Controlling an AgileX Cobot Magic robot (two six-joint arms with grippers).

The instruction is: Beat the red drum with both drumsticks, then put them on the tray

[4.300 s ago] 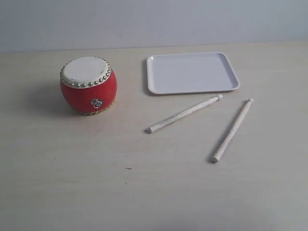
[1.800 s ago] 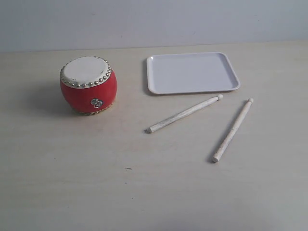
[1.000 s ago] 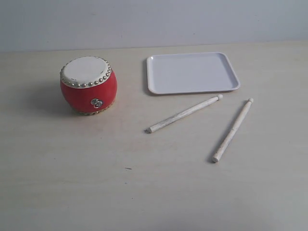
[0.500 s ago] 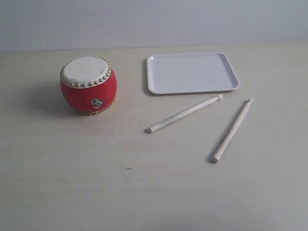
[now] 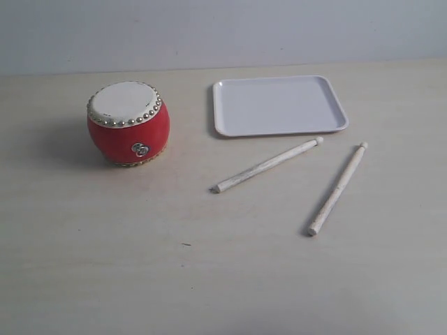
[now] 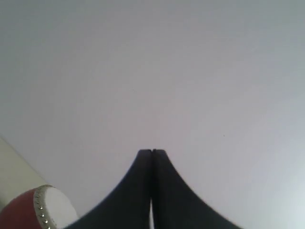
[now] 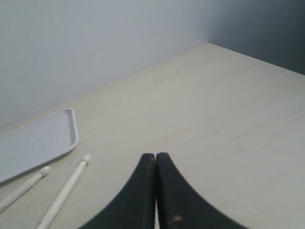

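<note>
The red drum (image 5: 128, 124) stands upright on the table at the left, its cream skin up; part of it also shows in the left wrist view (image 6: 33, 210). The white tray (image 5: 230, 127) lies flat behind the middle, with nothing on it. Two pale drumsticks lie on the table in front of it: one (image 5: 266, 165) slanted near the middle, the other (image 5: 337, 188) to its right. Both sticks (image 7: 62, 192) (image 7: 21, 189) and the tray's corner (image 7: 71, 136) appear in the right wrist view. My left gripper (image 6: 151, 151) and right gripper (image 7: 155, 155) are shut on nothing. Neither arm shows in the exterior view.
The pale wooden table (image 5: 209, 265) spreads out in front of the drum and sticks. A plain grey wall (image 5: 223, 31) rises behind the table's far edge. A small dark speck (image 5: 186, 244) marks the tabletop.
</note>
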